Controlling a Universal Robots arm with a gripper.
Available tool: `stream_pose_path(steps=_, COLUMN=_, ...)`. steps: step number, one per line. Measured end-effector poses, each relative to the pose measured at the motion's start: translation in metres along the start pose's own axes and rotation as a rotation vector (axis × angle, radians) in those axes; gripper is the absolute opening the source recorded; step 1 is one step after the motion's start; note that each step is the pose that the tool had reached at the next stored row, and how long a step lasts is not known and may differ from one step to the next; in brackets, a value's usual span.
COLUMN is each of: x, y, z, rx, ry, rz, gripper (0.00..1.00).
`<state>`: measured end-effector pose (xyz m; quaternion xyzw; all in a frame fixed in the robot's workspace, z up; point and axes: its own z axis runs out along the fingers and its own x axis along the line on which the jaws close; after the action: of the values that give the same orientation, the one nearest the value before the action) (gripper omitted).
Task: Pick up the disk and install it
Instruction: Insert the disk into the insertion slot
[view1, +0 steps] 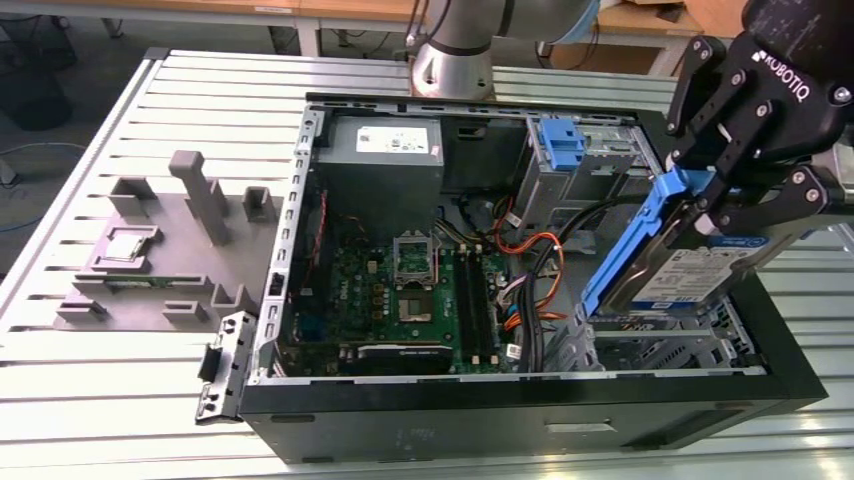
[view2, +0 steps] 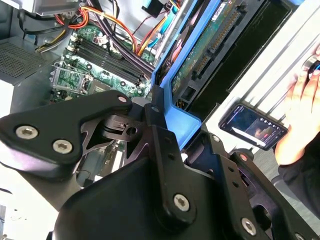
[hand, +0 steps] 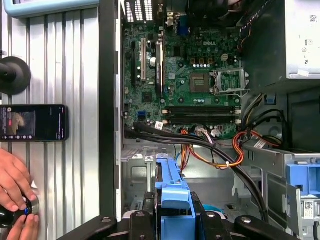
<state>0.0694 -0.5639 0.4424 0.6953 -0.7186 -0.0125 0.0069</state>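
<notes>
The disk (view1: 691, 272), silver with a white-and-blue label and a blue bracket, hangs tilted on edge over the open computer case (view1: 534, 405) at the exterior view's right. My gripper (view1: 731, 212) is shut on its upper end. The disk's lower end points down toward the metal drive bay (view1: 654, 345) at the case's front right corner. In the second wrist view the disk's green circuit side (view2: 205, 47) and blue bracket (view2: 182, 122) run out from the gripper (view2: 152, 122). In the first wrist view the bracket (hand: 172, 197) sits between the fingers (hand: 145, 215).
Inside the case are the motherboard (view1: 407, 285), orange and black cables (view1: 534, 270), a grey power supply (view1: 380, 150) and a blue latch piece (view1: 563, 145). A grey fixture (view1: 174, 240) lies on the slatted table. A phone (hand: 32, 122) and a person's hands (hand: 15, 185) are beside the case.
</notes>
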Motion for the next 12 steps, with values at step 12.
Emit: stream_pose_path(steps=12, x=0.0001, y=-0.0035, z=0.0066, rx=-0.0001, ry=0.0, rz=0.0, gripper=0.37)
